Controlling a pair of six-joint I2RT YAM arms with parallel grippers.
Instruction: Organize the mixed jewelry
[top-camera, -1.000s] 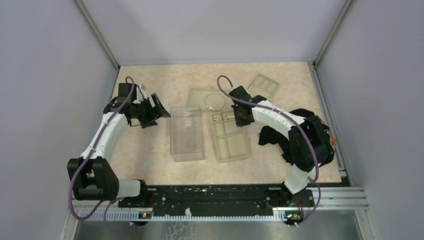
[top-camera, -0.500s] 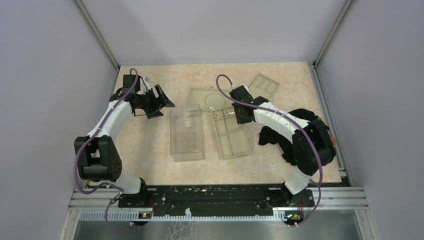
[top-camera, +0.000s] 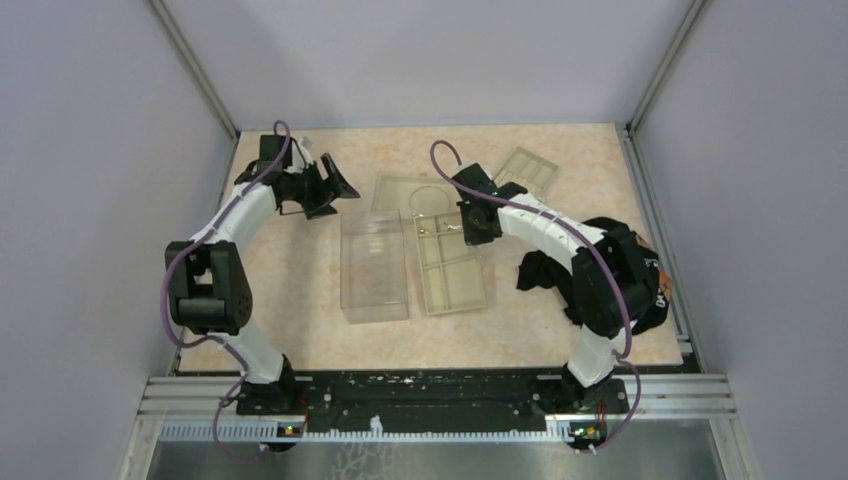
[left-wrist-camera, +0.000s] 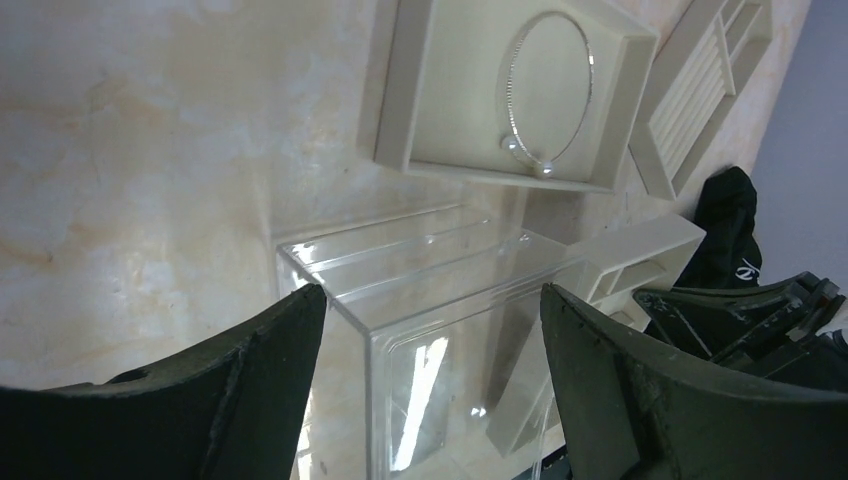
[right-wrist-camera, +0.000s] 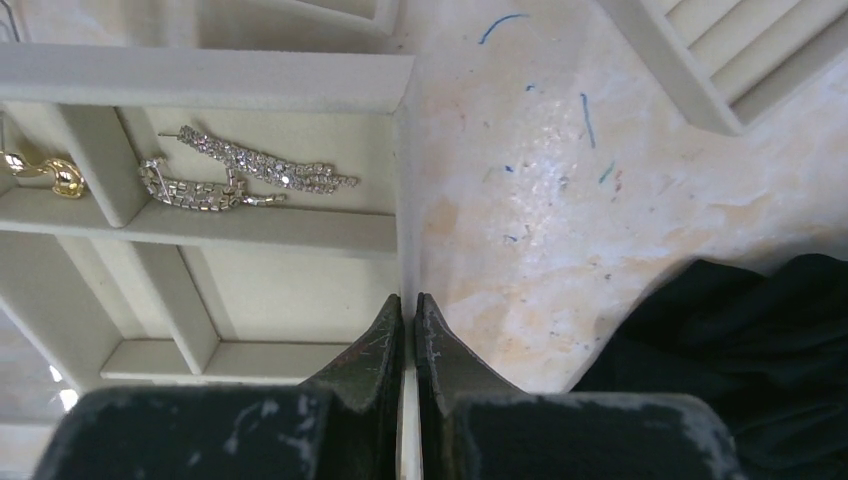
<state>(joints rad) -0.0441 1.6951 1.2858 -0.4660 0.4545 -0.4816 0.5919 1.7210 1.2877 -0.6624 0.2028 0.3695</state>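
The hoop (left-wrist-camera: 589, 75) lies in the far square tray (left-wrist-camera: 395, 90), right of the wide-open, empty left end effector (left-wrist-camera: 430, 300), while the nearer right end effector (right-wrist-camera: 405, 305) pinches a wall of the divided tray (right-wrist-camera: 200, 75) holding earrings (right-wrist-camera: 250, 168).

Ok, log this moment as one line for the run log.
left claw: open, empty | right claw: shut on divided tray wall | hoop: in square tray | rhinestone pieces: in divided tray
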